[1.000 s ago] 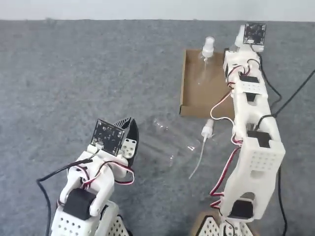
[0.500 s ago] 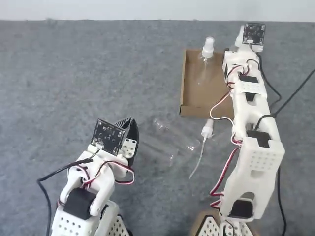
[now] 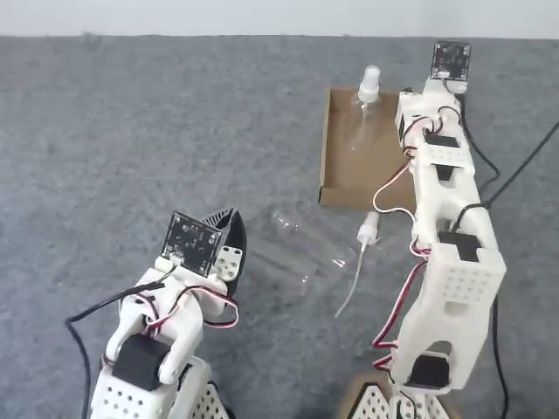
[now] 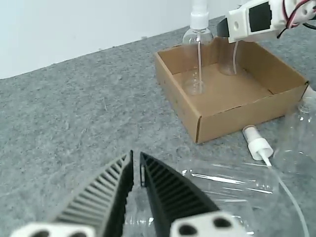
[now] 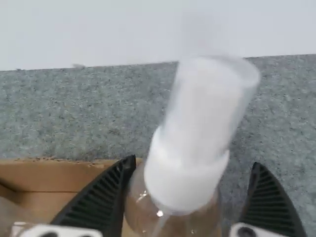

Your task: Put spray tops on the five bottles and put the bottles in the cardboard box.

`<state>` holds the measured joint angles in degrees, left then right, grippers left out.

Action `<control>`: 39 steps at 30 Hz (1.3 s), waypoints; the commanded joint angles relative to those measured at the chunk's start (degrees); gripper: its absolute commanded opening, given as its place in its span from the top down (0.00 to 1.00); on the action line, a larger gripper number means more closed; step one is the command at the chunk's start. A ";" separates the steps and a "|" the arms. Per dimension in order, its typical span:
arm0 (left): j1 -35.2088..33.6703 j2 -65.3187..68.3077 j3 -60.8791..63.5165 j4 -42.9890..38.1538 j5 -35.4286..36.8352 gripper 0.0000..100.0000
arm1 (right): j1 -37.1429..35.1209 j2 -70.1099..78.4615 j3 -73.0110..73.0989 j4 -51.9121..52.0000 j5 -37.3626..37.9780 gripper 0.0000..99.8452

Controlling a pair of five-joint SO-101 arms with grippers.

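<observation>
Grey felt table (image 3: 131, 113), and your right gripper (image 5: 192, 165) is straddling a capped bottle at the cardboard box (image 3: 336, 170).

Upper right of the high frame: the box sits open, one spray-topped bottle (image 3: 368, 98) standing at its far edge, your right arm stretched along its right side. From the wrist camera, those black jaws are spread wide on either side of a second bottle (image 5: 173, 217) wearing its white spray top, one finger close by the shoulder, the other clear of it. Lower left, your left gripper (image 4: 136, 158) has its fingers nearly together, gripping nothing. Mid-frame between the arms, a clear bottle (image 3: 293, 249) lies on its side, and a loose spray top (image 3: 369, 231) lies near it, tube trailing toward the bottom edge.
</observation>
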<state>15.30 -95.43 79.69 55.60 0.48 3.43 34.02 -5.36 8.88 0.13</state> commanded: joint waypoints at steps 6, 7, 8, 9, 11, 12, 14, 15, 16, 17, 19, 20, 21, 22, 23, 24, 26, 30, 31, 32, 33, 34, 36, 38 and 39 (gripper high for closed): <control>-0.35 -0.79 -0.22 -1.23 0.26 0.99 | 0.04 -2.33 -5.98 2.24 0.00 0.71; -0.35 -0.79 -0.22 -1.23 0.26 0.99 | 0.04 -2.33 -7.21 4.00 0.00 0.71; -0.35 -0.79 -0.22 -1.23 0.26 0.99 | 0.04 -2.33 -8.70 5.67 -0.09 0.71; -0.35 -0.79 -0.22 -1.23 0.26 0.99 | 0.04 -2.24 -10.11 7.16 -0.09 0.71; -0.35 -0.79 -0.22 -1.23 0.26 0.99 | 0.04 -2.24 -12.57 9.45 -0.09 0.71; -0.35 -0.79 -0.22 -1.23 0.26 0.99 | 0.04 -2.24 -13.63 10.33 -0.09 0.71; -0.35 -0.79 -0.22 -1.23 0.18 0.99 | 0.04 -2.24 -15.82 12.35 -0.09 0.71; -0.35 -0.79 -0.22 -1.23 0.18 0.99 | 0.04 -2.24 -16.97 13.49 -0.09 0.71; -0.35 -0.79 -0.22 -1.23 0.18 0.99 | 0.04 -2.24 -18.11 14.73 -0.09 0.71; -0.35 -0.79 -0.22 -1.23 0.18 0.99 | 0.04 -2.24 -19.34 15.78 -0.09 0.71; -0.35 -0.79 -0.22 -1.32 0.18 0.99 | 0.04 -2.24 -22.24 18.33 -0.09 0.71; -0.35 -0.79 -0.22 -1.32 0.18 0.99 | 0.04 -2.24 -23.82 19.91 -0.09 0.71; -0.35 -0.79 -0.22 -1.32 0.18 0.99 | 0.04 -2.24 -25.85 21.85 -0.09 0.71; -0.35 -0.79 -0.22 -1.32 0.18 0.99 | 0.04 -2.24 -27.87 24.13 -0.09 0.71; -0.35 -0.79 -0.22 -1.32 0.18 0.99 | 0.04 -2.24 -29.98 26.59 -0.09 0.71; -0.35 -0.79 -0.22 -1.32 0.18 0.99 | 0.04 -2.24 -32.09 28.97 -0.09 0.71; -0.35 -0.79 -0.22 -1.41 0.18 0.99 | 0.04 -2.24 -36.66 33.71 -0.09 0.71; -0.35 -0.79 -0.22 -1.41 0.18 0.99 | 0.04 -2.24 -45.45 42.95 -0.09 0.71; -0.35 -0.79 -0.22 -1.41 0.18 0.99 | 0.04 -2.24 -47.38 45.14 -0.09 0.71; -0.35 -0.79 -0.22 -1.41 0.18 0.99 | 0.04 -2.24 -49.32 47.43 -0.09 0.71; -0.35 -0.79 -0.13 -1.41 0.18 0.99 | 0.04 -2.24 -51.34 49.80 -0.09 0.71; -0.35 -0.79 -0.13 -1.41 0.18 0.99 | 0.04 -2.24 -53.45 52.18 -0.09 0.71; -0.35 -0.79 -0.13 -1.41 0.18 0.99 | 0.04 -2.24 -57.23 57.36 -0.09 0.71; -0.35 -0.79 -0.13 -1.41 0.18 0.99 | 0.04 -2.24 -61.19 62.90 -0.09 0.71; -0.35 -0.79 -0.13 -1.41 0.18 0.99 | 0.13 -2.15 -63.30 65.98 -0.18 0.71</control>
<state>15.30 -95.52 80.04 55.60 0.48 3.52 34.11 -58.55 64.88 0.13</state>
